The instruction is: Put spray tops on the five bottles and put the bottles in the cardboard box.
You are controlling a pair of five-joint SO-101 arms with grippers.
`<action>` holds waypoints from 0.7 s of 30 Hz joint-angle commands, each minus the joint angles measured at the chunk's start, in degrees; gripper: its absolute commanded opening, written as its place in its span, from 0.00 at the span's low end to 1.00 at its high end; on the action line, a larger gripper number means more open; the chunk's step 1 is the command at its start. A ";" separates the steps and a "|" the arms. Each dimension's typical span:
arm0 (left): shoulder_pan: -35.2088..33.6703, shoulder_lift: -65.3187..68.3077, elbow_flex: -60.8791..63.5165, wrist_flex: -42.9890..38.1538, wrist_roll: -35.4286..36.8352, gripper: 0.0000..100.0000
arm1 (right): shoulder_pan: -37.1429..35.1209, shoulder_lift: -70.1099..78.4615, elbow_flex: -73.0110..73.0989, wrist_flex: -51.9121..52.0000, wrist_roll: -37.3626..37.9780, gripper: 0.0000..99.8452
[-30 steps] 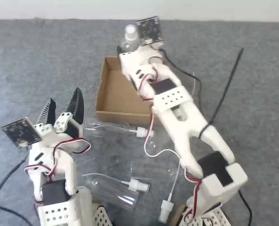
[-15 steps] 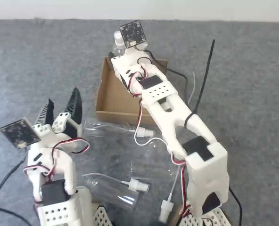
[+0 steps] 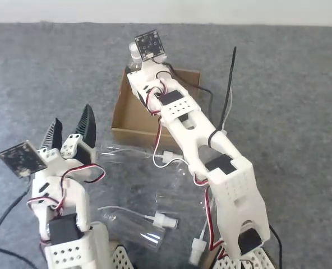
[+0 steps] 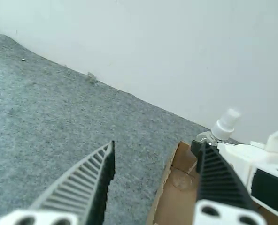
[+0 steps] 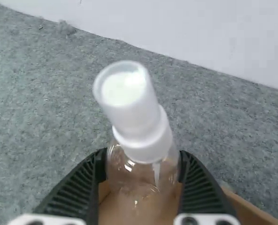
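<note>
My right end effector (image 5: 141, 161) is closed on a clear bottle (image 5: 141, 174) just below its white spray top (image 5: 129, 101), at the far corner of the cardboard box (image 3: 137, 136). I cannot tell whether the bottle's base touches the box floor. My left end effector (image 3: 72, 116) is spread wide and holds nothing, raised above the grey surface (image 3: 42, 73) beside the box. Two bottles with loose spray tops beside or over them lie on their sides between my arms, one (image 3: 127, 153) just in front of the box, the other (image 3: 133, 225) nearer my bases.
</note>
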 commanded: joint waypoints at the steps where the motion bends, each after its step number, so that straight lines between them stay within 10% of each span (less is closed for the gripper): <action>1: -0.09 -0.97 -3.21 -1.58 0.70 0.26 | -1.01 -1.54 -4.48 -1.36 0.79 0.07; 14: -0.09 -0.97 -3.21 -1.58 0.70 0.26 | -1.54 0.57 -4.57 -0.92 0.79 0.08; 21: -0.09 -0.97 -3.21 -1.58 0.70 0.26 | -1.63 0.92 -4.31 1.19 0.79 0.25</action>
